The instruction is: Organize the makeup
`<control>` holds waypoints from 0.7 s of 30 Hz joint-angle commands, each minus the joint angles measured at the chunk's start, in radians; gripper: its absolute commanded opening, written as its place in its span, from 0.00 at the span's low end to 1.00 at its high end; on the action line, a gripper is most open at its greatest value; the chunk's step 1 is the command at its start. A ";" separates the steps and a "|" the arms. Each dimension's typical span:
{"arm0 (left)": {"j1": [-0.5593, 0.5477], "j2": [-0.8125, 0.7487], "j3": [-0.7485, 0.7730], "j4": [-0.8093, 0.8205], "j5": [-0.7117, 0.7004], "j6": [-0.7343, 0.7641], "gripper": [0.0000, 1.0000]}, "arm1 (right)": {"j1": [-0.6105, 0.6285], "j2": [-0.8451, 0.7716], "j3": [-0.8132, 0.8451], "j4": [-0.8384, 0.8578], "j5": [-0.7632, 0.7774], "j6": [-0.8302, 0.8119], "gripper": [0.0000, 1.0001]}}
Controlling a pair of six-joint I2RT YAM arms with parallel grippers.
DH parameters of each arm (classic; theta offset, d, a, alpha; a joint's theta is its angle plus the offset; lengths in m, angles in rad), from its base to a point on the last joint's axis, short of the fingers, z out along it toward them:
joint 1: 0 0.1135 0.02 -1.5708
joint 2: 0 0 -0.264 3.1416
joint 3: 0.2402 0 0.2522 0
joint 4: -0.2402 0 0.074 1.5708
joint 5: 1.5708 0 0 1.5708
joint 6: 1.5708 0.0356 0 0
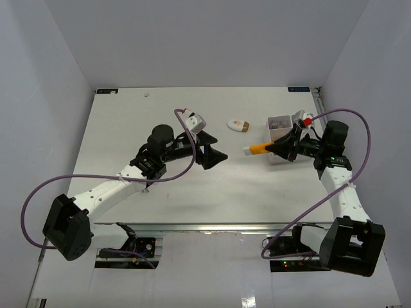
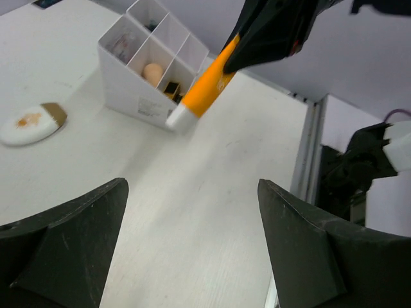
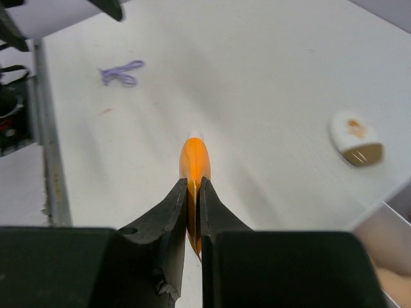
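My right gripper (image 3: 194, 183) is shut on the flat crimped end of the orange tube (image 3: 194, 159), holding it off the table. The tube (image 1: 259, 149) points left, white cap (image 2: 180, 119) leading, just in front of the white tray (image 1: 280, 122). My left gripper (image 2: 192, 184) hangs open and empty over bare table (image 1: 215, 156), left of the tube and apart from it. The white oval compact (image 1: 238, 124) lies on the table behind the two grippers. A beige sponge (image 2: 153, 72) and a black-gold case (image 2: 172, 88) sit in tray compartments. A purple loop (image 3: 121, 72) lies on the table.
The tray (image 2: 138, 96) stands at the back right, close behind the held tube. The table's right edge rail (image 2: 308, 160) runs beside it. Purple cables (image 1: 350, 115) arc off both arms.
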 commanded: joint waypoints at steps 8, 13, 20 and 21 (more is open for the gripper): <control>0.002 -0.021 -0.052 -0.319 -0.168 0.182 0.94 | -0.260 0.028 0.130 -0.139 0.363 -0.243 0.08; 0.002 -0.015 -0.030 -0.345 -0.154 0.177 0.94 | -0.348 0.091 0.163 -0.131 0.404 -0.248 0.08; 0.003 -0.042 -0.032 -0.345 -0.157 0.177 0.94 | -0.372 0.168 0.194 -0.087 0.458 -0.255 0.08; 0.003 -0.042 -0.032 -0.345 -0.160 0.177 0.94 | -0.372 0.183 0.199 -0.084 0.459 -0.254 0.08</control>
